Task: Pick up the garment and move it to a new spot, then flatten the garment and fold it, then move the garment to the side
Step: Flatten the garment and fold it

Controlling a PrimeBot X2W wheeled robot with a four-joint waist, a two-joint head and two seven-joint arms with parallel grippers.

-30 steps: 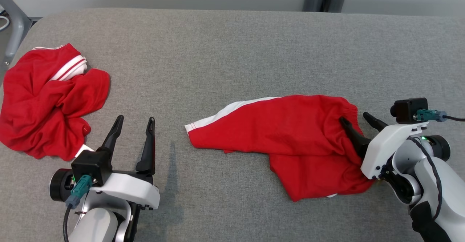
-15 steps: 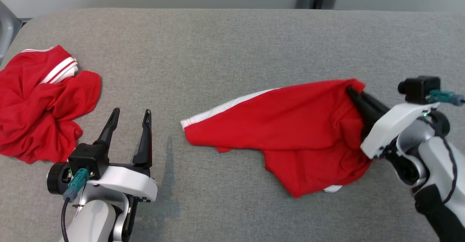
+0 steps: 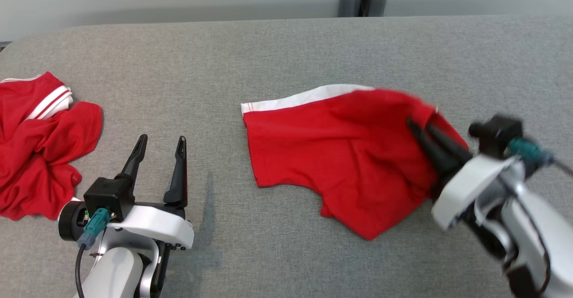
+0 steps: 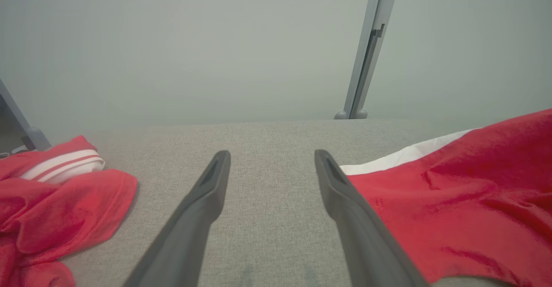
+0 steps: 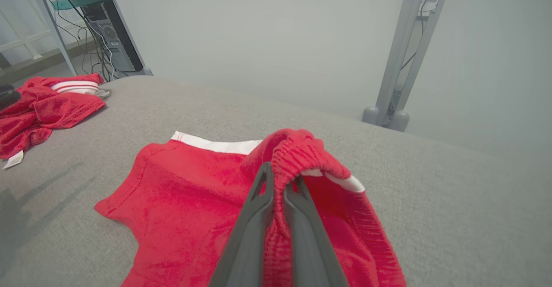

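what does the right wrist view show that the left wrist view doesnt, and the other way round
Right wrist view: the right gripper shut on the gathered waistband of the red shorts, holding it above the grey table; a computer tower with cables; a white tag at the edge of the crumpled red garment.
Left wrist view: the left gripper open, nothing between its fingers, over bare table.
Both: the shorts with their white band, the crumpled garment with its white stripes, the table and a grey post.

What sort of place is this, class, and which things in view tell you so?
Probably a robotics lab or test room: a grey padded table, a metal frame post and a computer tower.
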